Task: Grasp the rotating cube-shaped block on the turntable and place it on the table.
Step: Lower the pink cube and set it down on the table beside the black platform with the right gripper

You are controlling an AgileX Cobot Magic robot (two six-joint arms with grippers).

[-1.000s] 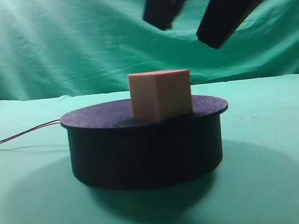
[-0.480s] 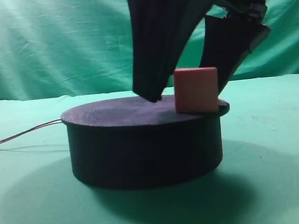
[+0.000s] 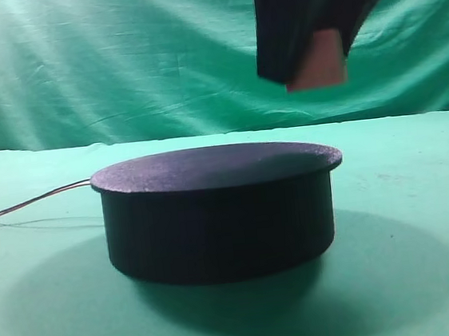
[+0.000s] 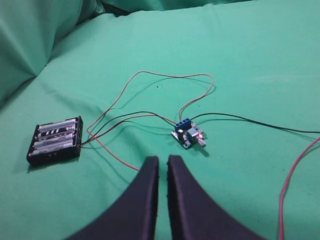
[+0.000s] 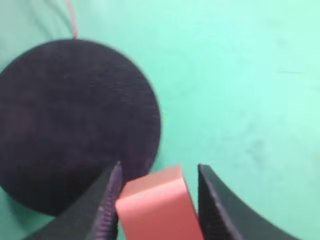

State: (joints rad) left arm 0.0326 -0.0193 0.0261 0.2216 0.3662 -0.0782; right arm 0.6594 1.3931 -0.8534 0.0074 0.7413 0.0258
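Note:
The pink cube-shaped block (image 3: 318, 62) hangs in the air above the right part of the black turntable (image 3: 217, 213), held between the black fingers of my right gripper (image 3: 315, 74). In the right wrist view the block (image 5: 160, 207) sits between the two fingers of that gripper (image 5: 159, 172), with the turntable's top (image 5: 70, 120) below and to the left. The turntable's top is bare. My left gripper (image 4: 163, 161) is shut and empty over the green table (image 4: 250, 65), away from the turntable.
Thin red and black wires (image 3: 28, 206) run left from the turntable. In the left wrist view a black battery holder (image 4: 55, 141), a small blue circuit board (image 4: 188, 135) and loose wires (image 4: 165, 80) lie on the green cloth. A green backdrop (image 3: 117, 59) hangs behind.
My right gripper came down around the block on the turntable, closed on it and lifted it off. The turntable's top is now bare.

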